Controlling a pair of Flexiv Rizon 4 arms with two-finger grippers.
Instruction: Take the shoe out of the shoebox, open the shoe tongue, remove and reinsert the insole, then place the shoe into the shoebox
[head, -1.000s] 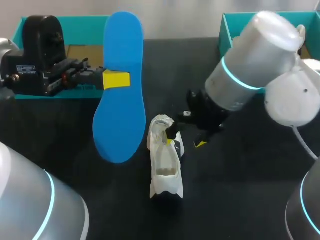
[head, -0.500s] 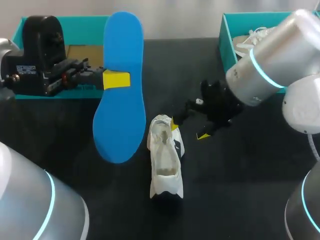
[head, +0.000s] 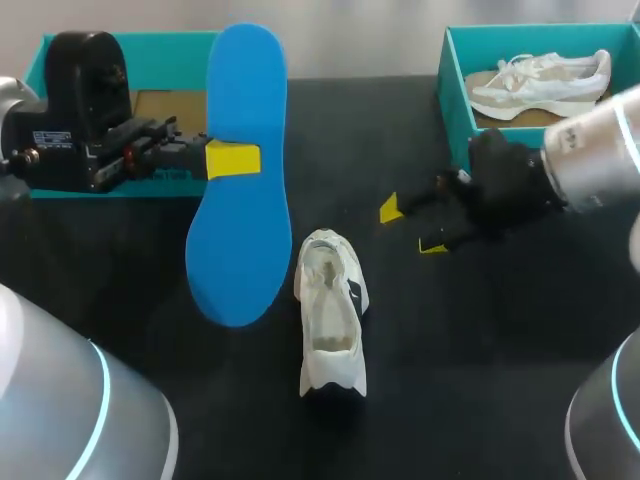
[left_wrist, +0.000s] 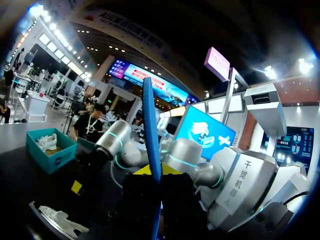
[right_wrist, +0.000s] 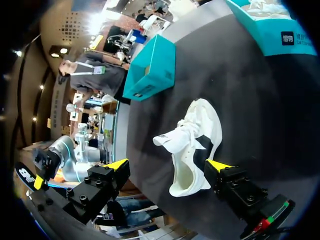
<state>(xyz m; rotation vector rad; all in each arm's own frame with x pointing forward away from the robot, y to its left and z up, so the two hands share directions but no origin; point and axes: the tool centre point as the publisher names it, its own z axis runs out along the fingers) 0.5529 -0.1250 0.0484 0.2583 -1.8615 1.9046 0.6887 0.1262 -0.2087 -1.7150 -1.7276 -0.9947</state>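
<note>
**Inspector A:** What did we record nearest us?

**Inspector B:** We found the shoe (head: 333, 325) standing on its sole on the table (head: 480, 350), mouth open upward, with nothing touching it. We judged that the main hazard. Unrestrained, it could slide or tip once the insole was pushed into it.

**Inspector A:** And the insole?

**Inspector B:** The insole (head: 240, 220) hung in the air just beside the shoe, clamped near mid-length by the left gripper (head: 232, 160). We noted a long free end below the grip. Pressed against the collar, it could bend, fold or twist out of the fingers rather than seat.

**Inspector A:** The other arm?

**Inspector B:** The right gripper (head: 411, 227) stood beyond the shoe and apart from it, fingers spread wide, holding nothing. We judged that unless it braced the shoe or held the tongue back, the insole's end could catch on the tongue.

**Inspector A:** Farthest back?

**Inspector B:** The left-hand shoebox (head: 160, 45) sat behind the left arm, bare card showing inside. The right-hand shoebox (head: 452, 75) held a second shoe (head: 540, 82). We flagged two risks: returning our shoe to the occupied box, and clipping a box wall with the raised insole.
</note>
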